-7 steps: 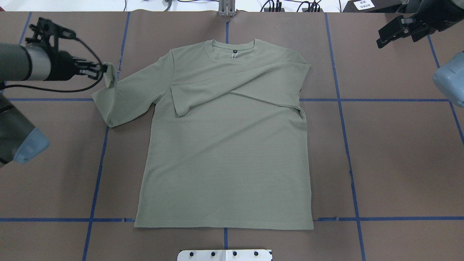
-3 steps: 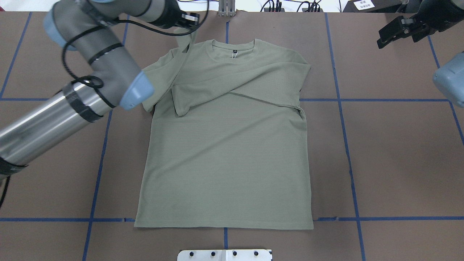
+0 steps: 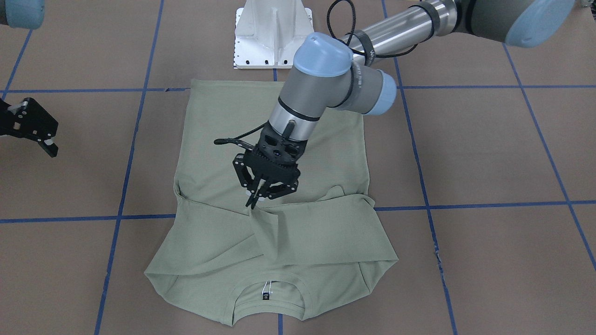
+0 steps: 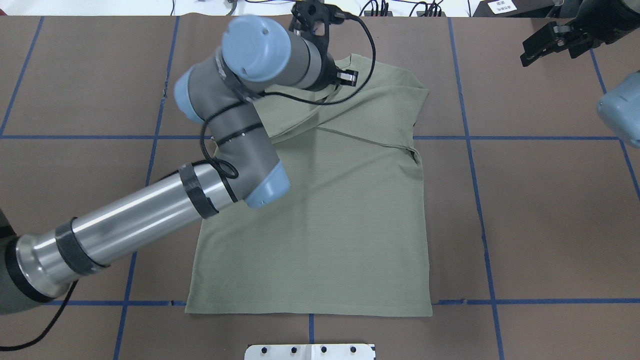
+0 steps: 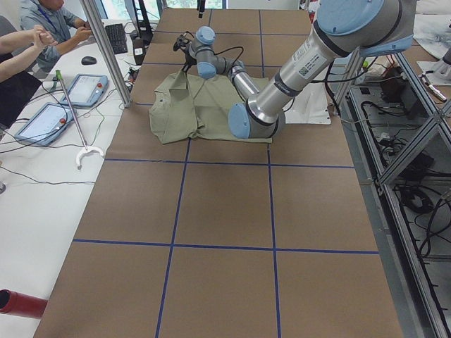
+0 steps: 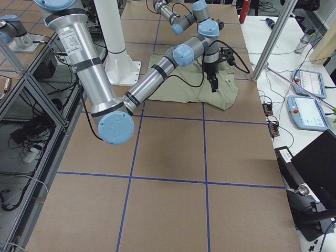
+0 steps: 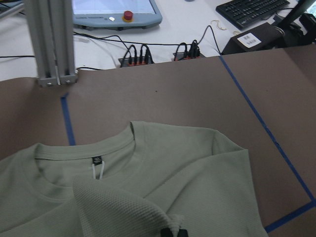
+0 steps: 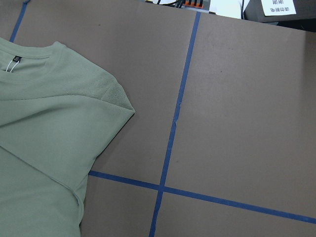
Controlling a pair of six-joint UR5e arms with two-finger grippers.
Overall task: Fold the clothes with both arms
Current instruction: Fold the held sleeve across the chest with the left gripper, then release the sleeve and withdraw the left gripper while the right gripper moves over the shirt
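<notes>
The pale sage-green shirt [image 3: 219, 139] lies flat on the brown table, neckline and black label [image 3: 266, 294] away from the robot. Both sleeves are folded in over the chest. My left gripper [image 3: 255, 199] points down over the chest and is shut on the cuff of the left sleeve [image 3: 326, 232], held well above the cloth. The bunched cuff shows at the bottom of the left wrist view [image 7: 128, 207]. In the overhead view the left gripper's black fingers show near the neckline. My right gripper [image 4: 552, 42] is open and empty, off the shirt near the far right corner.
The white pedestal base [image 3: 274, 37] stands at the robot's side of the table. An aluminium post [image 4: 312, 10] and cables sit past the far edge. Operators [image 5: 42, 35] and tablets [image 5: 84, 88] are at a side desk. Blue tape lines [image 4: 480, 200] cross the table.
My left arm has swung from the table's left side to over the shirt, carrying the left sleeve across the chest. The right arm has not moved.
</notes>
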